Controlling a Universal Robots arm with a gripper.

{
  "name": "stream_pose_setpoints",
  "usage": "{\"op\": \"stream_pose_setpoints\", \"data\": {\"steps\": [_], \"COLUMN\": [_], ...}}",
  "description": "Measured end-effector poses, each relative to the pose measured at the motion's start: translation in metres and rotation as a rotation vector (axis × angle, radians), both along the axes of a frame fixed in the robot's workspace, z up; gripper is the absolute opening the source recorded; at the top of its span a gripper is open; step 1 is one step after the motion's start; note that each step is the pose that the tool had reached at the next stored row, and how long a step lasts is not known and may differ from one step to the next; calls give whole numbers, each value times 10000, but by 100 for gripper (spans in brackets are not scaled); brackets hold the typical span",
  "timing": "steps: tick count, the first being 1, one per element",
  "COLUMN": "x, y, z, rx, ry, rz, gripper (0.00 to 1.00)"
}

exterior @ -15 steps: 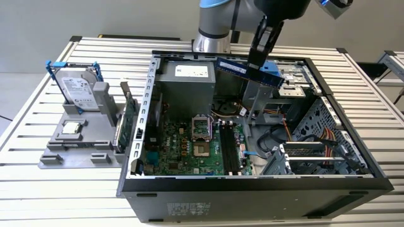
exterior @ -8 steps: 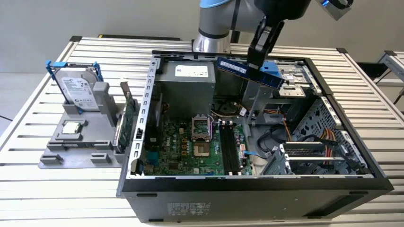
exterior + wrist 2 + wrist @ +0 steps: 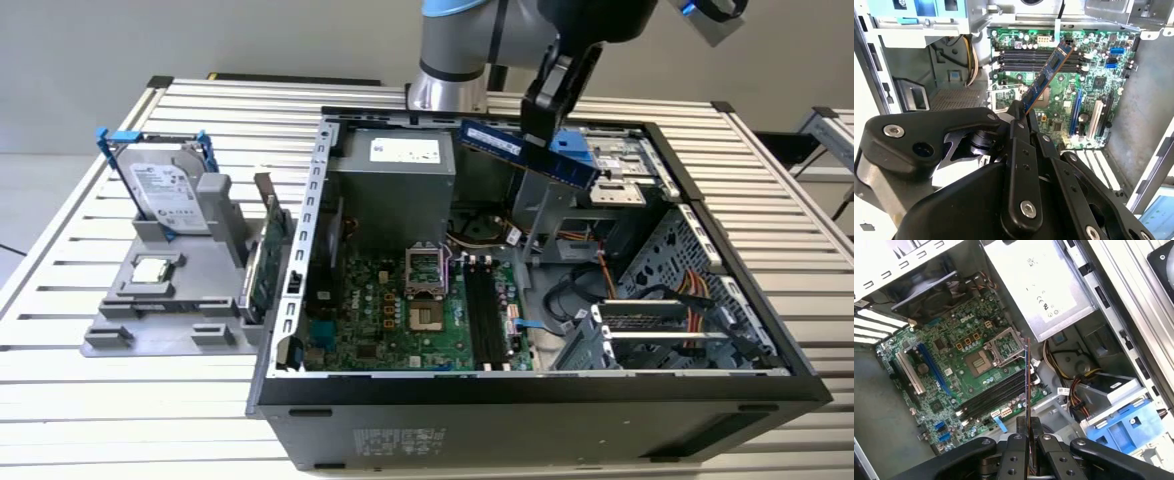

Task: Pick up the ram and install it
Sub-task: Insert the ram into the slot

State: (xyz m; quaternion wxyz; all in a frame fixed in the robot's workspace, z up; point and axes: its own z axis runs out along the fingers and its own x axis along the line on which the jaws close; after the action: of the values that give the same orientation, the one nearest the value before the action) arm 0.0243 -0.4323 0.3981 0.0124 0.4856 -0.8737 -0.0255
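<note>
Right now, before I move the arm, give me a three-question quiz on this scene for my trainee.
1. True or false: the gripper is shut on the ram above the open computer case.
2. Where is the hard drive? A) upright in a grey stand, on the exterior view's left of the case; B) inside the case; C) in the gripper.
3. In one word: is the ram seated in the memory slots yet?
Key: 1 true; 2 A; 3 no.
</note>
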Motion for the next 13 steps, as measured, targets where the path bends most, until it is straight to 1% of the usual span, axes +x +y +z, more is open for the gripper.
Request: {"op": "stream_pose_setpoints", "data": {"steps": [13], "x": [0], "y": [-4], "z": [-2], "rx": [1], "ry": [0], "rz": [-632], "gripper": [0]}}
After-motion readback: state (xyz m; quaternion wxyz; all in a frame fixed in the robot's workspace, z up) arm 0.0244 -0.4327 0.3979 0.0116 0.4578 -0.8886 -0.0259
